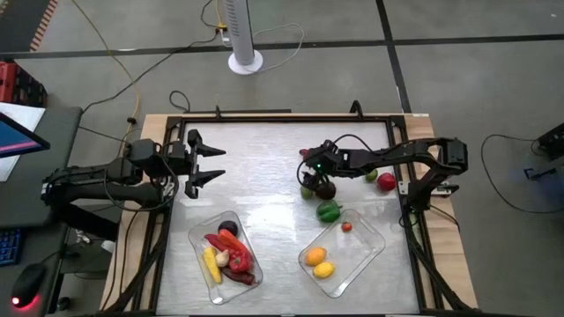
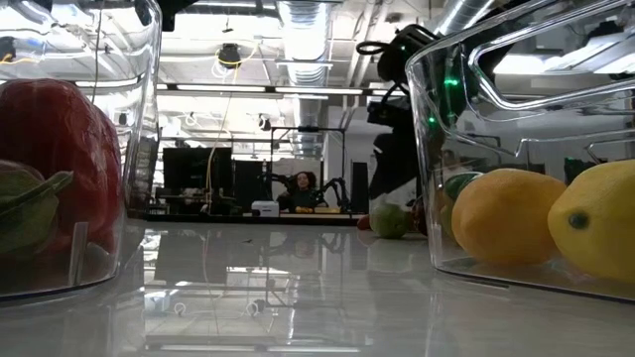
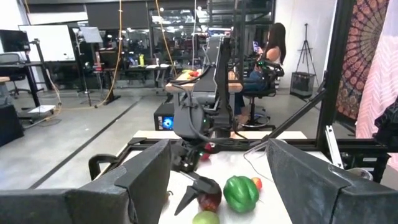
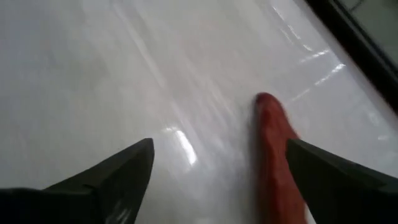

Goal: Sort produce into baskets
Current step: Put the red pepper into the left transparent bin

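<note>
Front of table: left basket (image 1: 196,242) with red chillies (image 1: 231,246), corn (image 1: 211,264) and a dark piece; right basket (image 1: 374,233) with orange (image 1: 315,257), lemon (image 1: 325,270) and a small red bit. Behind these, loose on the table (image 1: 264,158): green pepper (image 1: 329,211), dark red piece (image 1: 325,188), pale green piece (image 1: 307,193) just beside it, red piece (image 1: 386,182) farther right. Right gripper (image 1: 315,180) low over a loose red chilli, spread wide, holding nothing. Left gripper (image 1: 208,167) well apart at the left, parted, empty, waiting. Step in hand, by judgement: picking the loose red chilli. To do it well: centre the fingers astride it, keep clear of the pale green neighbour, close only once low enough, lift straight before crossing to a basket. Right wrist view alone: a red surface (image 4: 273,162) between the fingers, close against one of them, so likely off-centre. Left wrist view alone: side-on look at the fingertip beside the dark red piece. Low view alone: a seated person far off in the room; table top and both baskets in front.
</note>
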{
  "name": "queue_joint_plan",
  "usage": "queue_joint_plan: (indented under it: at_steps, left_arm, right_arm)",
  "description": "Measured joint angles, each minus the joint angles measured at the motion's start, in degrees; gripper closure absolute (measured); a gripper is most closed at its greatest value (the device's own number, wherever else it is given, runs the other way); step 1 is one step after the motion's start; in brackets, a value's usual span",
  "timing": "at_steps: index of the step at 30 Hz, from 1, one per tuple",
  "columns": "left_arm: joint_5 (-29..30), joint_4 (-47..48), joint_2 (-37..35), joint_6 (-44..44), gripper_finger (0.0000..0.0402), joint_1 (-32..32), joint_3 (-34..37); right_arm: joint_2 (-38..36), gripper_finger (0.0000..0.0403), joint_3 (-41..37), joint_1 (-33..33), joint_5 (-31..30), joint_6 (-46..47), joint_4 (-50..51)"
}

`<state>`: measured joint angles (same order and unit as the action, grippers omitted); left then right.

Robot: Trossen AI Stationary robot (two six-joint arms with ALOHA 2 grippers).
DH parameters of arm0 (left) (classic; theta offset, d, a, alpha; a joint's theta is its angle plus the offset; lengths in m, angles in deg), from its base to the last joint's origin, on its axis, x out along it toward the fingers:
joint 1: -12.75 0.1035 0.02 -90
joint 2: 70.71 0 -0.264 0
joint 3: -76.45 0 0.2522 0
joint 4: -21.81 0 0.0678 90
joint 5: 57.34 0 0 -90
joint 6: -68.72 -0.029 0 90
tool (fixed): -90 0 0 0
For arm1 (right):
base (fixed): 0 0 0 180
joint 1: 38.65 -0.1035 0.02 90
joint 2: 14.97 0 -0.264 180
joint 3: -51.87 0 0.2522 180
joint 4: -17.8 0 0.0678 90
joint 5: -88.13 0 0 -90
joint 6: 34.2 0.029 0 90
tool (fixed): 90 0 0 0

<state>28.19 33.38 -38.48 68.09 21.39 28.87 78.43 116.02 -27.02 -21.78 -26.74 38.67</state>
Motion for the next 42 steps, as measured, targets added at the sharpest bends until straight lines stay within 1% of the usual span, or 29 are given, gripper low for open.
queue_joint_plan:
  at_steps: [6, 12, 18, 22, 26, 28, 31, 35, 42]
  left_arm:
    - [0.0, 0.3, 0.0, 0.0, 0.0150, 0.0, 0.0]
    - [0.0, 0.3, 0.0, 0.0, 0.0150, 0.0, 0.0]
    - [0.0, 0.3, 0.0, 0.0, 0.0150, 0.0, 0.0]
    - [0.0, 0.3, 0.0, 0.0, 0.0150, 0.0, 0.0]
    - [0.0, 0.3, 0.0, -0.4, 0.0150, 0.0, 0.0]
    - [0.0, 0.3, 0.0, -0.6, 0.0150, 0.0, 0.0]
    - [0.3, 0.2, 0.0, -0.6, 0.0150, 0.0, 0.0]
    - [0.7, 0.2, 0.0, -0.6, 0.0150, 0.0, 0.0]
    - [0.8, 0.3, 0.0, -0.6, 0.0150, 0.0, 0.0]
  right_arm:
    - [0.0, 0.0028, 0.0, 0.7, -1.2, 3.4, 1.3]
    - [-0.2, 0.0027, 0.0, 4.0, -1.0, 6.0, 8.3]
    - [-0.2, 0.0050, 0.0, 6.3, -1.1, 5.4, 10.0]
    - [-0.3, 0.0076, -2.1, 7.9, -0.7, 4.7, 8.0]
    - [-0.3, 0.0096, -5.4, 9.2, 3.1, 5.0, 4.1]
    - [-0.3, 0.0105, -7.0, 9.1, 3.3, 5.3, 1.9]
    - [-0.3, 0.0120, -7.6, 9.1, 3.2, 5.6, 1.3]
    - [-0.3, 0.0152, -7.6, 9.0, 3.2, 5.6, 1.1]
    - [-0.3, 0.0253, -7.6, 7.9, 3.2, 6.0, -0.9]
